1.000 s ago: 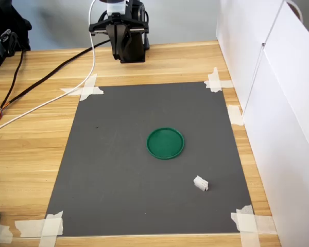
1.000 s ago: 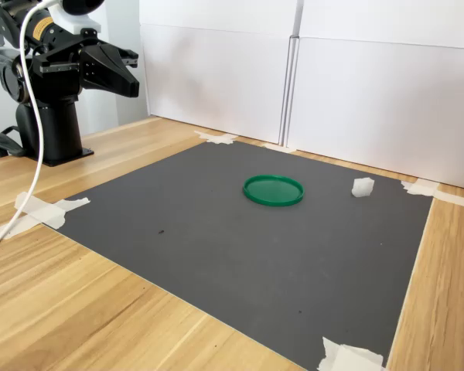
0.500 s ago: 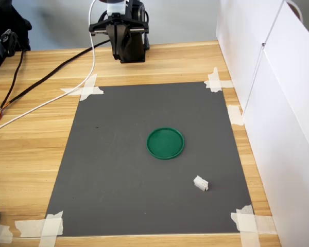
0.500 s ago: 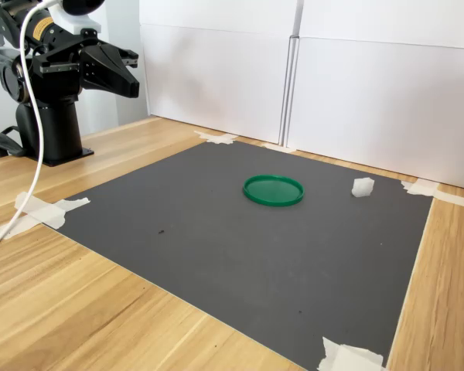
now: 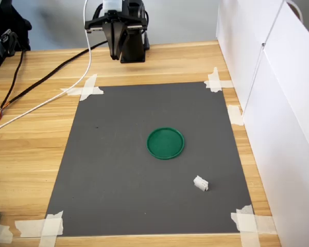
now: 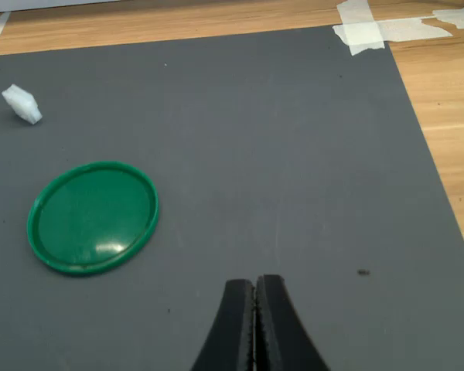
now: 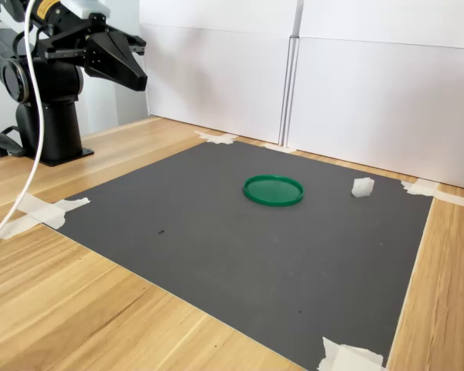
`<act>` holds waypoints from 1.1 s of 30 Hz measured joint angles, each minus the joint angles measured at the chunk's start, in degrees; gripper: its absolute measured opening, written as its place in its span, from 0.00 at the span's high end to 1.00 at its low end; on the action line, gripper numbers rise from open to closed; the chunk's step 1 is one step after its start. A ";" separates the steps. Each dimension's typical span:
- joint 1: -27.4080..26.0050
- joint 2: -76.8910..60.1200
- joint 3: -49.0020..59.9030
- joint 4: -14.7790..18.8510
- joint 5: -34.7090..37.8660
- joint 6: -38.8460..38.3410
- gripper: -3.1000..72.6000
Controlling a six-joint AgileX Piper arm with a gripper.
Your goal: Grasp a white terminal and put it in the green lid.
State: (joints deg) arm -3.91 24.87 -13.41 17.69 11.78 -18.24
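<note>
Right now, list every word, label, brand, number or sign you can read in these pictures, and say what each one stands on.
None can be read.
Flat round dark-green plastic lid: plain, no marking.
Tiny white plastic terminal block: too small to show any print.
Dark grey mat and white tape pieces: blank.
Black robot arm: a small yellowish band near its top in the second exterior view, too blurred to read.
White panels: blank.

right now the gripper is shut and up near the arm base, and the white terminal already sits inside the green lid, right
Not quite. The white terminal lies on the dark mat, apart from the green lid, which is empty, as the first exterior view shows. The gripper is indeed shut and back near the arm base.
</note>
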 joint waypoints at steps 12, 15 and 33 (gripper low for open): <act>0.00 23.56 -14.12 0.00 0.47 -0.25 0.99; 0.00 28.57 -19.79 0.00 4.28 -1.75 0.99; 0.34 54.97 -54.73 -1.78 34.45 -21.33 0.99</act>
State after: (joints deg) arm -3.57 79.83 -68.14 15.91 46.23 -39.58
